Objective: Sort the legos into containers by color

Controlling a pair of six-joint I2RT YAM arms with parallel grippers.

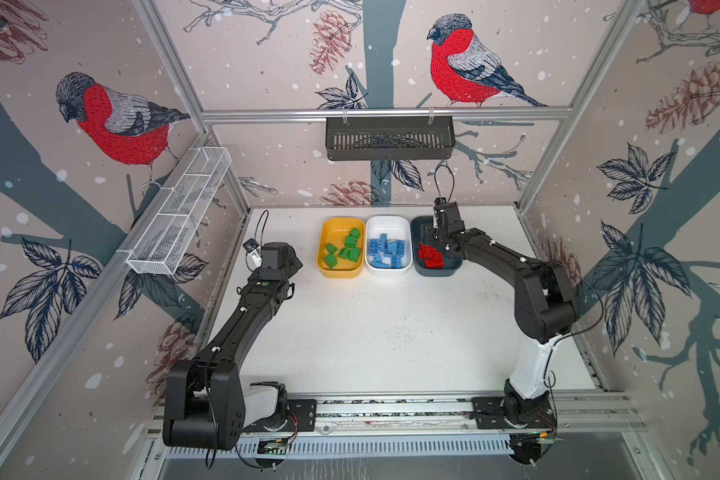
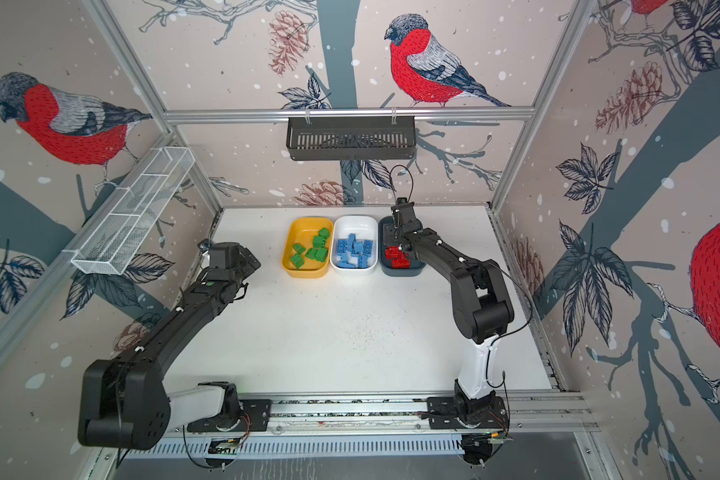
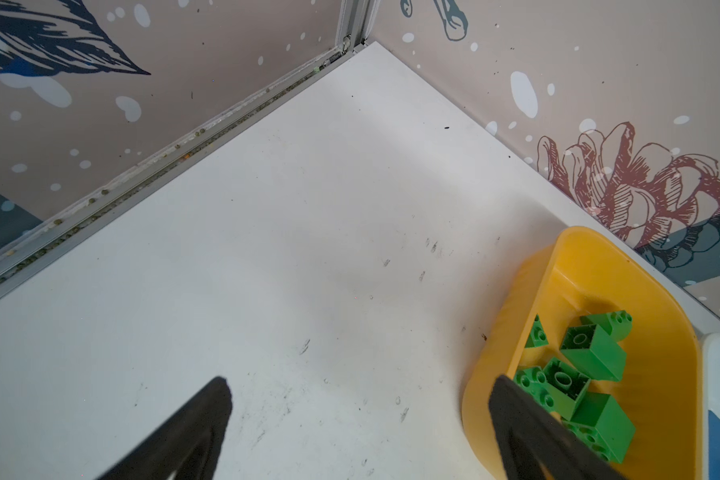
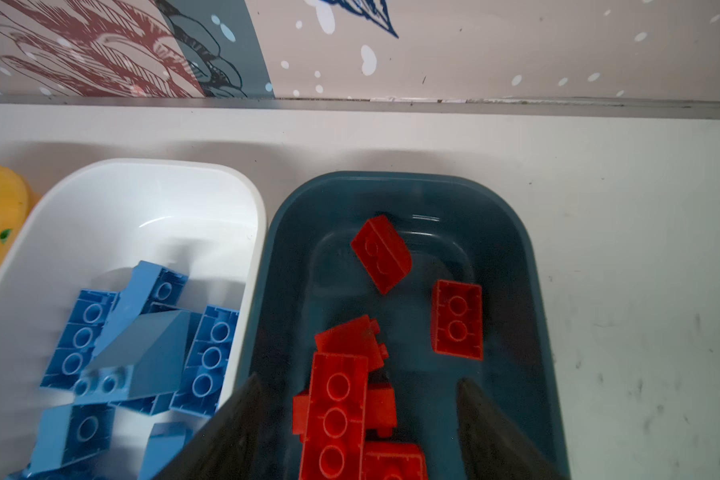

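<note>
1. While the right gripper point(image 4: 358, 378) hangs over the dark teal tub point(image 4: 391, 178), its two fingers stand apart and hold nothing.
2. The red legos point(image 4: 337, 415) lie in this tub, right under the gripper. Most are piled at the near end, and two lie apart toward the far end. One of those two looks tilted.
3. The white tub point(image 4: 142, 166) is just to the left of the teal tub, and their sides nearly touch. The blue legos point(image 4: 208, 353) lie in it in a heap, some on top of others.
4. The yellow tub point(image 3: 599, 249) is next on the left, so the three tubs make a row at the far side of the table point(image 1: 371, 332). The green legos point(image 3: 595, 353) lie inside it.
5. The left gripper point(image 3: 360, 379) is to the left of the yellow tub, above the bare table. Its fingers are spread wide and hold nothing.
6. In both top views, every lego that shows is in a tub with others of its own color.
</note>
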